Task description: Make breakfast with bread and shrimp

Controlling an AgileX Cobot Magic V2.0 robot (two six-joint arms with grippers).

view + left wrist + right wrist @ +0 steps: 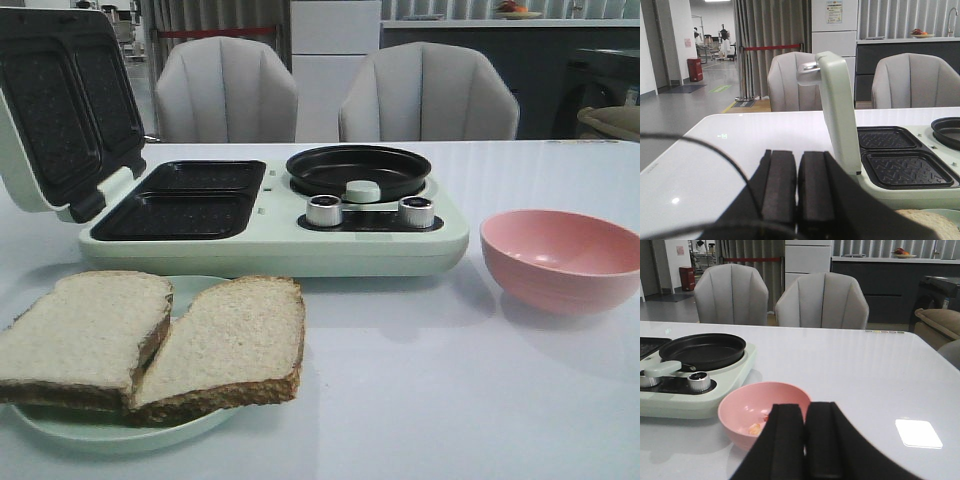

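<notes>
Two slices of bread, one (80, 335) overlapping the other (235, 340), lie on a pale green plate (190, 292) at the front left of the table. A corner of the bread (930, 222) also shows in the left wrist view. A couple of small orange-pink shrimp (756, 428) rest in the pink bowl (747, 405), which stands right of the cooker (560, 262). My left gripper (797, 155) is part open and empty, left of the cooker's raised lid (837, 110). Just behind the bowl, my right gripper (805, 407) is part open and holds nothing. Neither gripper appears in the front view.
A pale green breakfast maker (280, 245) fills the table's middle, with its lid (60, 110) open at the left, two black sandwich wells (190, 200), a round black pan (358, 168) and two metal knobs (324, 210). Two grey chairs (225, 90) stand beyond the far edge.
</notes>
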